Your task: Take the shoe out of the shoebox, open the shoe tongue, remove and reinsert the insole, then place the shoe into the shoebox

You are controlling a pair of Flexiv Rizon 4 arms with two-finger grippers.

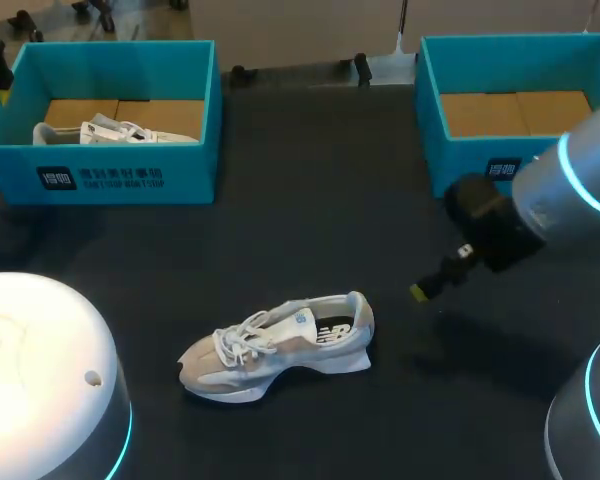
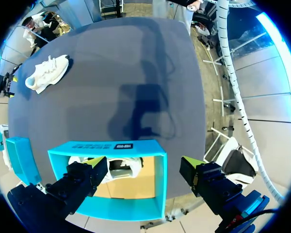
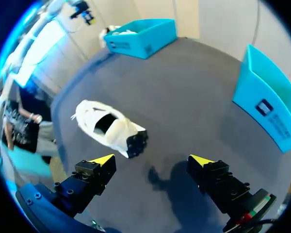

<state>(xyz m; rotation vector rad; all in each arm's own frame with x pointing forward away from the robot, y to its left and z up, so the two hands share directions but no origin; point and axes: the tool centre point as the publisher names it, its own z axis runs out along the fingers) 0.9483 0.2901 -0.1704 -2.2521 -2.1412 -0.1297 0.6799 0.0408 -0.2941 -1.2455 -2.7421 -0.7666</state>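
Observation:
A white and grey sneaker (image 1: 280,345) lies on its sole in the middle of the dark table, toe to the left. My right gripper (image 1: 420,292) hangs just right of its heel. In the right wrist view that gripper (image 3: 153,160) is open and empty, with the sneaker (image 3: 109,127) just ahead, heel towards it. An empty blue shoebox (image 1: 510,150) stands at the back right. My left gripper (image 2: 143,165) is open and empty, high over the other blue shoebox (image 2: 106,147). The sneaker on the table (image 2: 46,73) shows far beyond that box.
The back-left shoebox (image 1: 105,170) holds a second white shoe (image 1: 110,130), also seen in the left wrist view as the boxed shoe (image 2: 126,167). A white rounded part of my left arm (image 1: 40,380) fills the near left corner. Bare table (image 1: 310,200) lies between the boxes.

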